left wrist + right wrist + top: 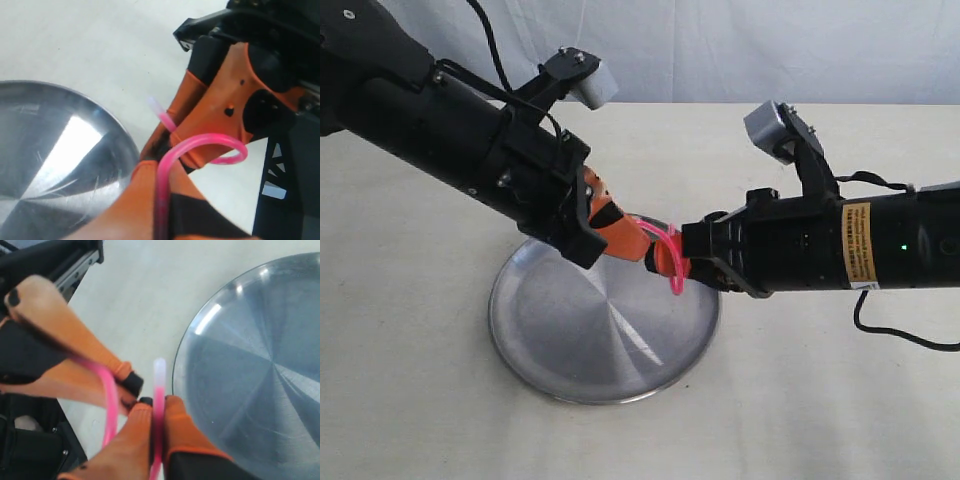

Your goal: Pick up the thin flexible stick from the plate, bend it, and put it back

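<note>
Your left tool (642,245) and right tool (686,262) each pinch one end of the stick (676,272), which is looped tight between them above the far right rim of the plate (535,350). Push closer and it may snap, or spring free onto the table (410,400).

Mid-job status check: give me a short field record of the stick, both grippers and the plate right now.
stick: bent into a tight loop, lifted
left gripper: shut on one end of the stick
right gripper: shut on the other end, close to the left gripper
plate: lying flat below the grippers; the stick is near its rim
stage: bend formed, return to the plate not yet done
</note>
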Motion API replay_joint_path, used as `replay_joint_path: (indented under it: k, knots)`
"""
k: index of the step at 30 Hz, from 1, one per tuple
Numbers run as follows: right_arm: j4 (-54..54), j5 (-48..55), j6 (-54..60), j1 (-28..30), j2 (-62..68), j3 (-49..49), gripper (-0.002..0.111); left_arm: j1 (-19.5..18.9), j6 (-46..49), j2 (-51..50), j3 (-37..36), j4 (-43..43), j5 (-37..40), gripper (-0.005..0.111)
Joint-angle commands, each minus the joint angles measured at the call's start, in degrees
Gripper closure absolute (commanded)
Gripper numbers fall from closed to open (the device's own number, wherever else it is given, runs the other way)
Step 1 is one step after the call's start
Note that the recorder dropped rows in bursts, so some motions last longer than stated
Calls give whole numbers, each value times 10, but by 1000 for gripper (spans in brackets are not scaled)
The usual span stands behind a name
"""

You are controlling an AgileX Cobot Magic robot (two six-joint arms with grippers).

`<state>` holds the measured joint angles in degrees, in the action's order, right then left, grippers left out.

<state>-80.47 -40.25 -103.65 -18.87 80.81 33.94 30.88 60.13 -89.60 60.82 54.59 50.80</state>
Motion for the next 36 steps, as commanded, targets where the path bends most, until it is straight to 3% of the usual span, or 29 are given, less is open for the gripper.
replay_joint_path:
  k: [1, 36]
  knots:
    - [-20, -51, 3, -6, -4, 1, 109, 1, -58, -1, 3, -42, -57, 107]
    - [-79, -171, 55, -6, -4, 1, 109, 1, -76, -1, 3, -45, -44, 107]
